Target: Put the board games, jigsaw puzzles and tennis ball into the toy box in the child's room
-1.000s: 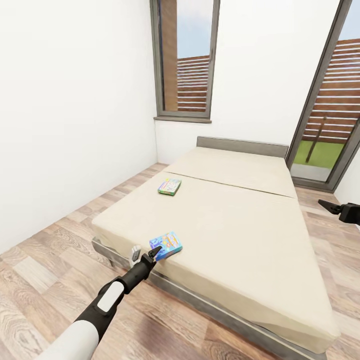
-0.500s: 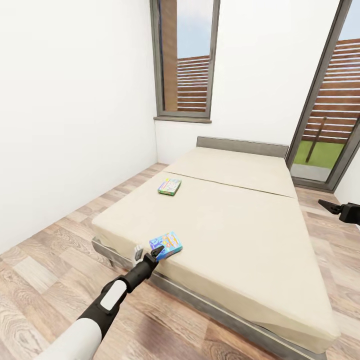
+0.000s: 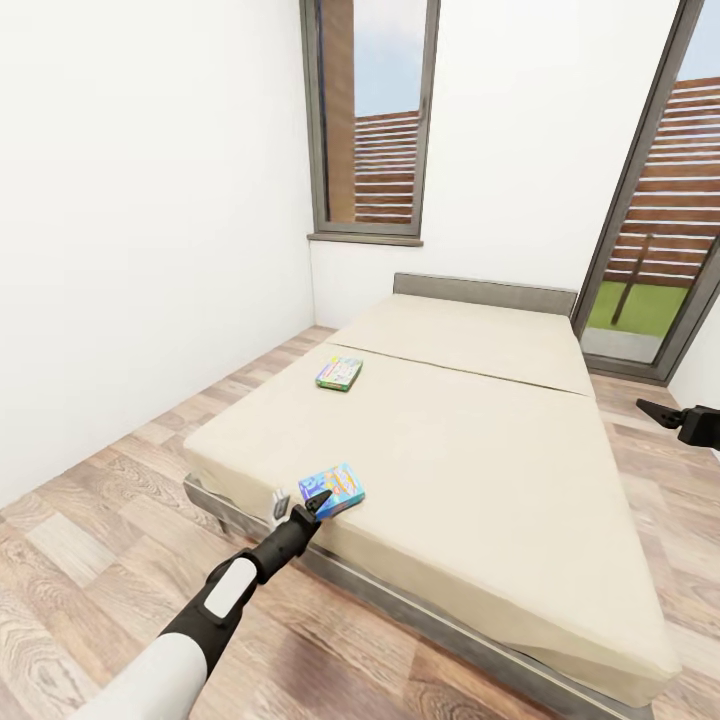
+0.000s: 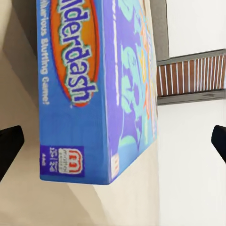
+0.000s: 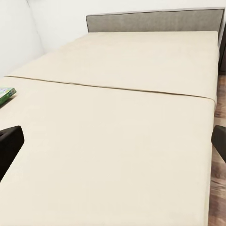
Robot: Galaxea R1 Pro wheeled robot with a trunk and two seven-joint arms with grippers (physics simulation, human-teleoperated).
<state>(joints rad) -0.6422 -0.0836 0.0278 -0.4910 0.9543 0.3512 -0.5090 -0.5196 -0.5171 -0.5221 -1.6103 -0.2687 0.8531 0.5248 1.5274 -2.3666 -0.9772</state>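
Left wrist view: blue board game lying flat on the bed, right between the spread jaws of the left gripper, not yet pinched. Probably a light, stiff cardboard box with a smooth printed skin, so likely slippery; best taken across the thin sides near the closest corner, deep between the fingers. Box close to the mattress edge, open floor behind the jaws for pulling back. Second board game far ahead of the jaws, near the wall side. Right gripper hanging beside the bed, jaws apparently spread, though small here.
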